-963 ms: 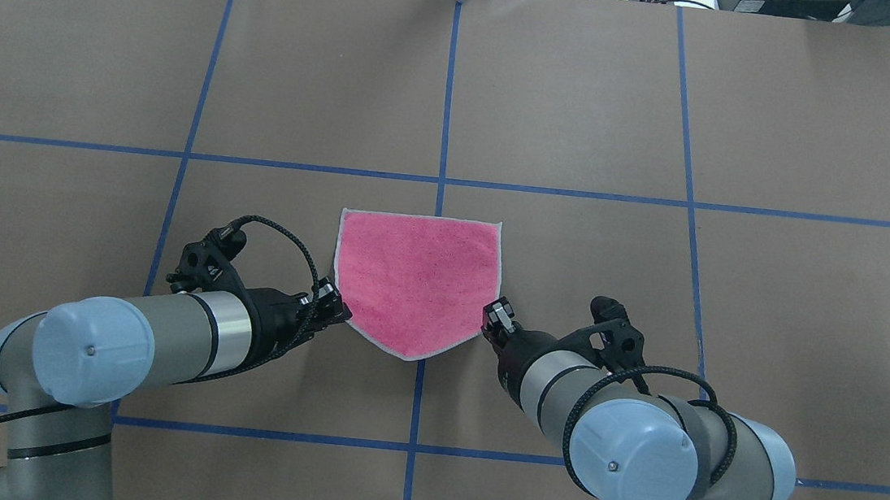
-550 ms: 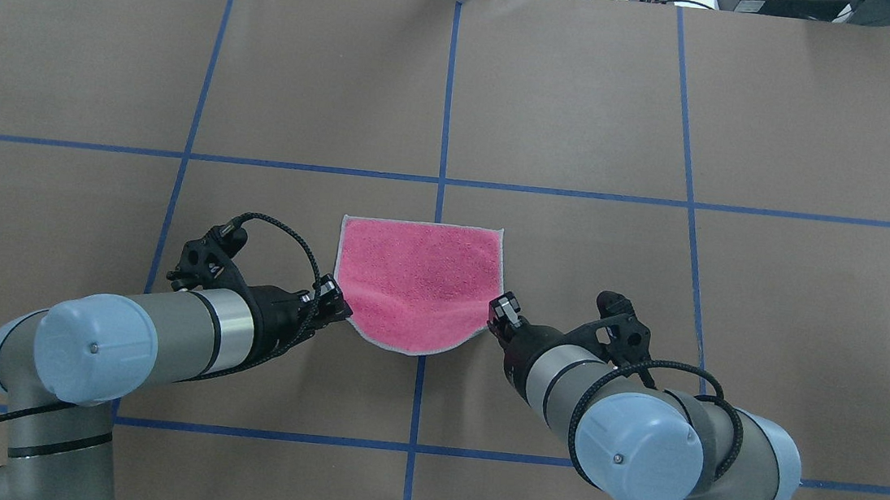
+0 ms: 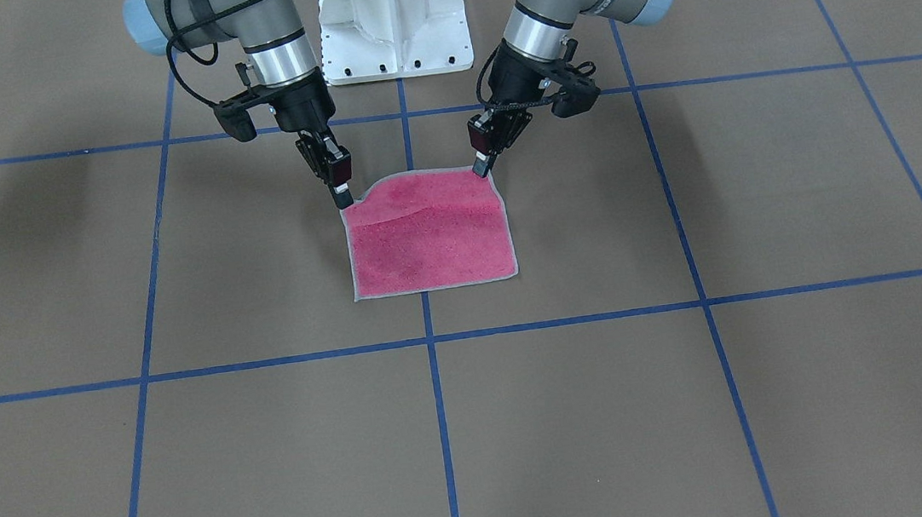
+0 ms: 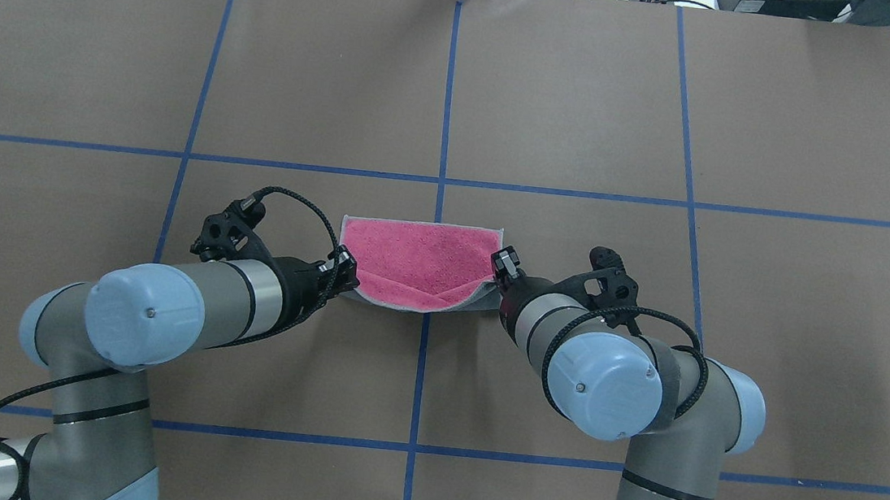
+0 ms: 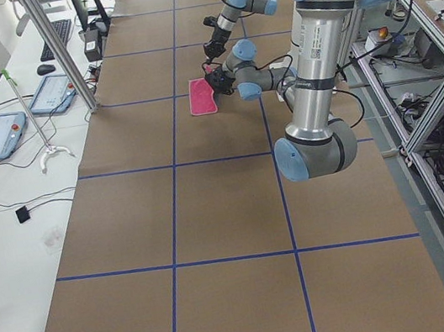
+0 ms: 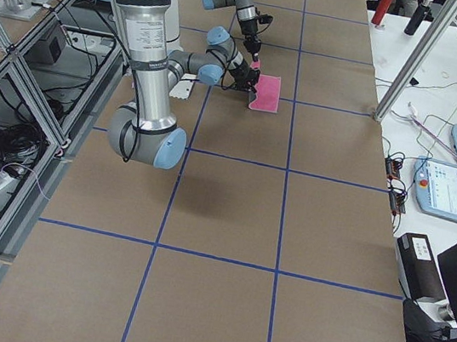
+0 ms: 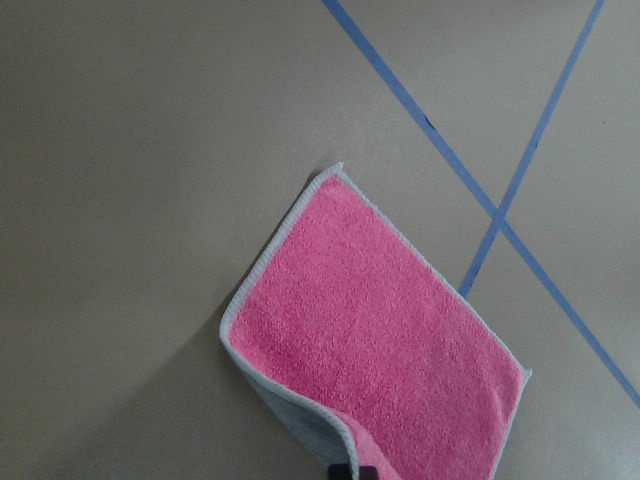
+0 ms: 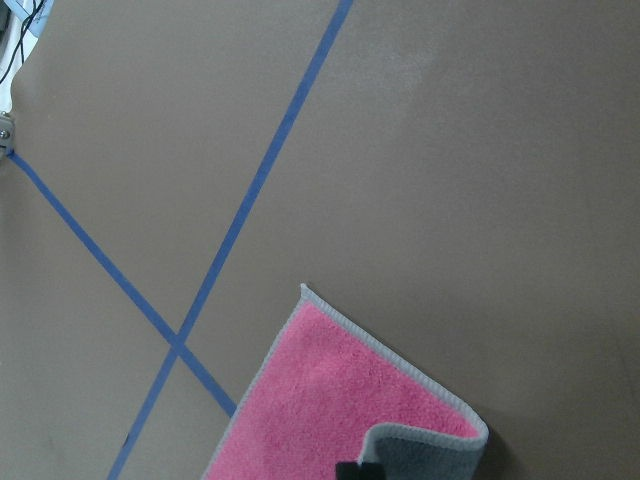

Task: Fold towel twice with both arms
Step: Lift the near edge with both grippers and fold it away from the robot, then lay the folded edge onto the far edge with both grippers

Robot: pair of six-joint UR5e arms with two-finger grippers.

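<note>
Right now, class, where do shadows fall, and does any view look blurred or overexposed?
Front-facing view: soft shadows darken the table at the view's left. Left wrist view: shadow spreads beside the lifted towel, its terry sharp. Overhead view: washed-out strip beyond the table's far edge.

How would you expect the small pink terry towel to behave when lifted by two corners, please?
Probably floppy: the small pink terry towel sags between the left fingers and right fingers. Likely light, since corner pinches alone raise it. Its far edge lies flat on the brown table, so sliding seems unlikely.
</note>
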